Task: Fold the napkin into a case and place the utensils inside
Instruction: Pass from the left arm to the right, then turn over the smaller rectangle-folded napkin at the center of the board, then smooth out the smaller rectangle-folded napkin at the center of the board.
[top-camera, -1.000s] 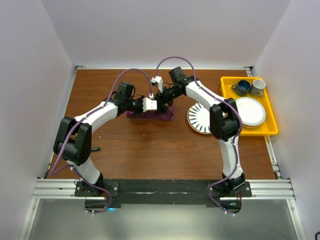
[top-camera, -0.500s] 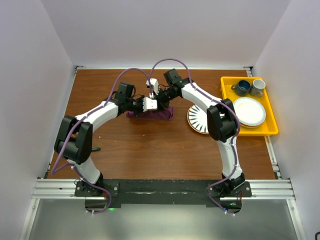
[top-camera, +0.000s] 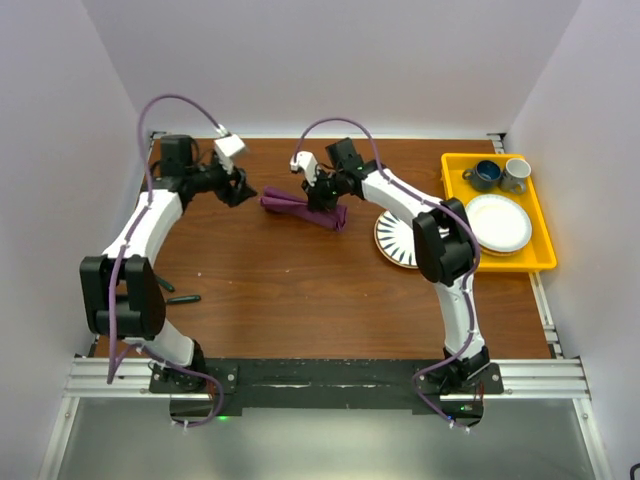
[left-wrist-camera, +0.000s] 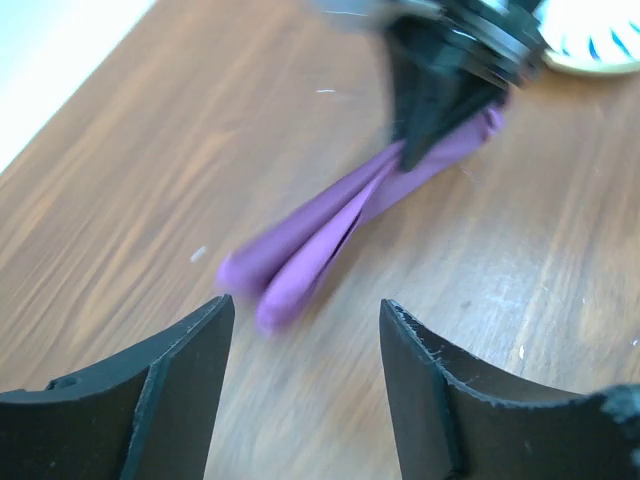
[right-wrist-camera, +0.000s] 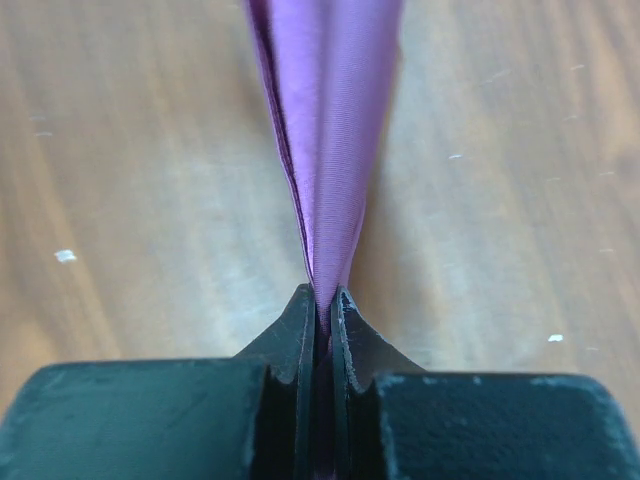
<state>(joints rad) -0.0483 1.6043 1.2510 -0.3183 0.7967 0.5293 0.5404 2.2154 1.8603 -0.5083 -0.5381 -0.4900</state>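
Observation:
The plum-purple napkin (top-camera: 290, 204) lies as a narrow folded band on the brown table, slanting from upper left to lower right. My right gripper (top-camera: 321, 198) is shut on its right part; in the right wrist view the cloth (right-wrist-camera: 325, 120) runs straight out of the closed gripper (right-wrist-camera: 322, 296). My left gripper (top-camera: 242, 190) hangs to the left of the band, apart from it and open. In the left wrist view the gripper (left-wrist-camera: 305, 303) has nothing between its fingers, and the napkin's near end (left-wrist-camera: 300, 260) lies beyond them. Dark utensils show by the left arm.
A striped plate (top-camera: 398, 240) sits just right of the napkin. A yellow tray (top-camera: 497, 266) at the far right holds a white plate (top-camera: 498, 222) and two cups (top-camera: 487, 175). The thin dark utensils lie beside the left arm's base link.
My left gripper has let go of the napkin, opened and swung back to the far left. My right gripper has shut on the cloth, which now lies stretched out in a narrow band.

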